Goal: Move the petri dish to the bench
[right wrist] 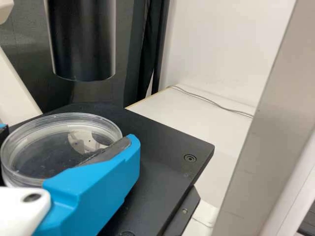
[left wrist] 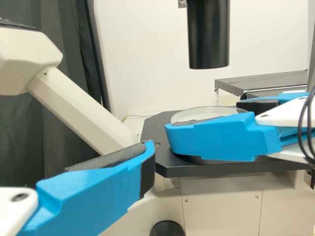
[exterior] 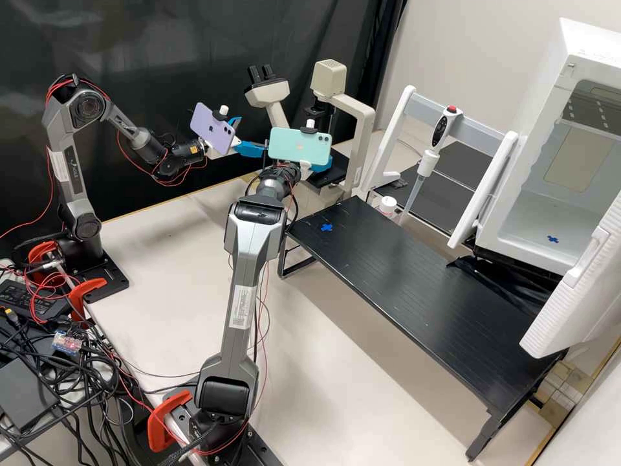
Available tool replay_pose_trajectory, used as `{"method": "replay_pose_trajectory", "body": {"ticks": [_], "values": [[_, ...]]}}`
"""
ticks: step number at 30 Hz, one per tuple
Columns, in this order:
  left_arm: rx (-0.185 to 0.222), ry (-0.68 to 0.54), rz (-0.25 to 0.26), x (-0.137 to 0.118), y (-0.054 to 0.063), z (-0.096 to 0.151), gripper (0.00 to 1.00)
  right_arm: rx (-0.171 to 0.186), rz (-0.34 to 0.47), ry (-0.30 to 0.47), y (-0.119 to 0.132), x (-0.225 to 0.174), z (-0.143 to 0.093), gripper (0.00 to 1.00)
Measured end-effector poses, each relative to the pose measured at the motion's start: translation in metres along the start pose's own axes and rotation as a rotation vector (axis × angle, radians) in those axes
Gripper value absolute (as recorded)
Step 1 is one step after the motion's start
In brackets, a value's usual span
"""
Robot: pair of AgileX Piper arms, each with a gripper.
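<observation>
In the high view my left gripper [exterior: 251, 137] stands open beside the microscope, its two blue fingers apart. The right gripper [exterior: 322, 165] is at the microscope stage, partly behind its phone. In the left wrist view one finger of the left gripper [left wrist: 147, 164] is close by with nothing against its pad, while the right gripper [left wrist: 204, 118] has a finger on either side of the clear petri dish [left wrist: 211, 113]. In the right wrist view the right gripper [right wrist: 66, 137] is shut on the round petri dish [right wrist: 59, 123], held level at the black stage [right wrist: 162, 147].
The microscope [exterior: 362, 133] stands at the back, its dark cylinder [left wrist: 209, 34] above the stage. A low black bench [exterior: 401, 278] with a blue cross [exterior: 326, 228] is to its right. Beyond are a pipette [exterior: 430, 152] on a stand, a white-capped bottle [exterior: 387, 206] and an open white incubator [exterior: 550, 213].
</observation>
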Motion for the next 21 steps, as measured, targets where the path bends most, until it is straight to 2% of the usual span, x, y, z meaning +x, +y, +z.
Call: {"method": "replay_pose_trajectory", "body": {"ticks": [11,21], "values": [[0.0,0.0,0.0,0.0,0.0,0.0,1.0,-0.025,0.026,-0.023,-0.002,0.0,0.006,0.0],[0.0,0.0,0.0,0.0,0.0,0.0,1.0,0.002,0.02,-0.036,-0.004,-0.005,0.019,0.0]]}}
